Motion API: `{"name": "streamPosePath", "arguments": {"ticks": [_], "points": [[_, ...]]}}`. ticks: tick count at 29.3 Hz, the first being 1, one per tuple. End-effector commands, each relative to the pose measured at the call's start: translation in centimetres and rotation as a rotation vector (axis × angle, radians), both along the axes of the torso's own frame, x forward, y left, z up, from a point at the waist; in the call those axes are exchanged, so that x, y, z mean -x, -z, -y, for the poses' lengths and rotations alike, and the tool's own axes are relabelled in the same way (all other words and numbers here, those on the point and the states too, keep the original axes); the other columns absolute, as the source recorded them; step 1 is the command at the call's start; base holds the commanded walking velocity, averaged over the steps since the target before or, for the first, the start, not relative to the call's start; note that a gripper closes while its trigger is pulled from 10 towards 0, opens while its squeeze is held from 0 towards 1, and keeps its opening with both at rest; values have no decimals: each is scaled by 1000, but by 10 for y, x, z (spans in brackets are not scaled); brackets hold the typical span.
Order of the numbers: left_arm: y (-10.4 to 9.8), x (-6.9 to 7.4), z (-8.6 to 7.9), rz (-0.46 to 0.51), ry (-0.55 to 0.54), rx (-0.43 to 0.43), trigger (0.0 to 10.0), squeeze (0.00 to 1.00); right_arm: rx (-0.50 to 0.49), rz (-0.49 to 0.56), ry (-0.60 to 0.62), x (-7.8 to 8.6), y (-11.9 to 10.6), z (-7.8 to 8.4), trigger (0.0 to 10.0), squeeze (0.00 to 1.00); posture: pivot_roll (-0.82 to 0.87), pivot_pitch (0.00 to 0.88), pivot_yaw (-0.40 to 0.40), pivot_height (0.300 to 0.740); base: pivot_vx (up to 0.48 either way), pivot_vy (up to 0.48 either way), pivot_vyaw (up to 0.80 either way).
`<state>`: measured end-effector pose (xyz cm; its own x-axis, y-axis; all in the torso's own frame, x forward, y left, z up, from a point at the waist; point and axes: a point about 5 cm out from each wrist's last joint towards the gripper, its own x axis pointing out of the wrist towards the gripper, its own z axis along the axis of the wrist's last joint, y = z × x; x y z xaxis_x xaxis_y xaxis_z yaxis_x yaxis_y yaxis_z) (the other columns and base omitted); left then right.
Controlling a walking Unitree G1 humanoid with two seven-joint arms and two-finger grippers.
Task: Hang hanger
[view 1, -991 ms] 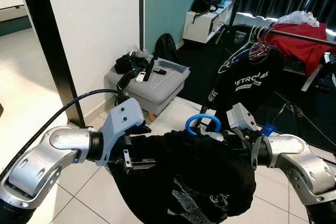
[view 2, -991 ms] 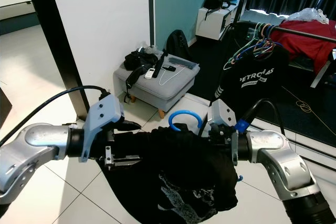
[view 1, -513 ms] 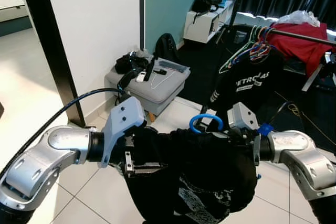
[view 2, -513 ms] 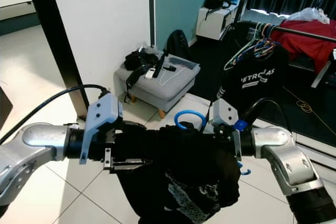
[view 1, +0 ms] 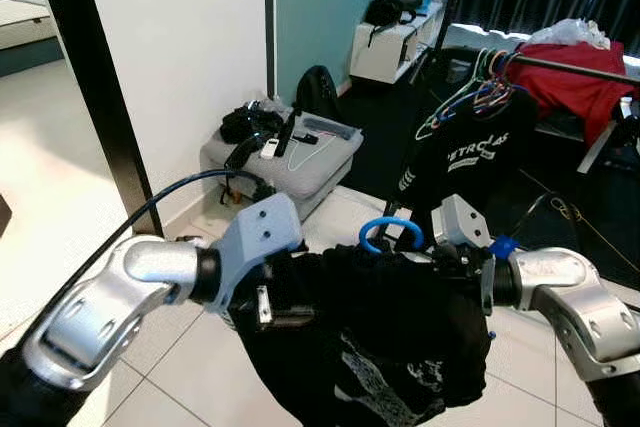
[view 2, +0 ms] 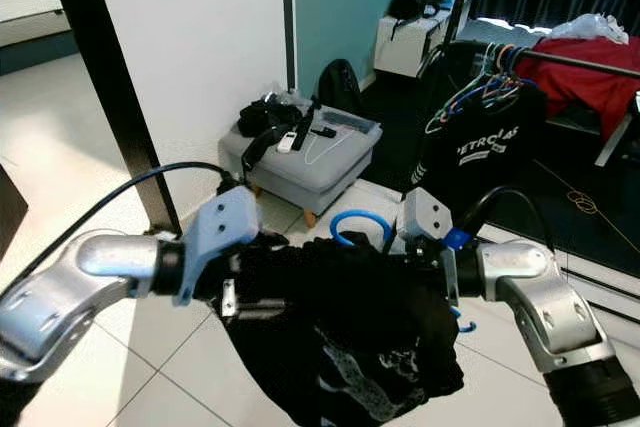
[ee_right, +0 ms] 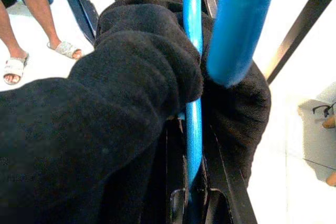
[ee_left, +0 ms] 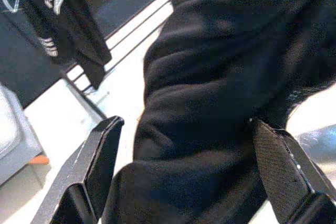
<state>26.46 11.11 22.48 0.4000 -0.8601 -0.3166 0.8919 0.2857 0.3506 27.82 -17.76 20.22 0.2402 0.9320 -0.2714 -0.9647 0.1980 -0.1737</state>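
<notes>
A black printed T-shirt [view 1: 380,347] hangs bunched on a blue hanger [view 1: 385,232] held up between the two arms, in front of the robot and above the white tiled floor [view 1: 140,387]. The left pincer [ee_left: 184,166] has its two black fingers [ee_left: 92,166] set well apart, with a thick fold of the shirt's cloth lying between them. The right pincer [ee_right: 191,203] is clamped on the hanger's blue bar, its fingers close on either side of the bar and half buried in the dark cloth. The hanger's round blue hook stands up above the shirt, just beside the right wrist.

Compared with half a second ago, the left arm [view 1: 120,287] has swung inward and its forearm now reaches more steeply across the lower left of the head views, so the grey wrist housing sits nearer the shirt's middle. The shirt and the blue hook lie almost where they were, and the right arm [view 1: 570,292] has hardly shifted.

Farther off, a clothes rail [view 1: 560,65] carries several coloured hangers and a black T-shirt with white lettering [view 1: 465,162], and a red cloth lies behind it. A grey upholstered footstool [view 1: 300,162] loaded with dark odds and ends stands by the white wall, well apart from the rail. A person's sandalled feet [ee_right: 31,56] show on the floor in the right wrist view.
</notes>
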Motion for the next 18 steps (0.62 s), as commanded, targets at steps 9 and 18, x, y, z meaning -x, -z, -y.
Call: {"name": "streamPosePath", "arguments": {"ticks": [9, 18], "points": [[0, 5, -1, -54, 41, 10, 3686, 0, -17, 47, -39, -1, -10, -6, 10000, 0, 45, 0, -22, 740, 0, 0, 0], [5, 20, -7, -153, 144, -10, 0, 0, -27, 51, -50, 0, -10, -9, 10000, 0, 54, 6, -19, 740, 0, 0, 0]]}}
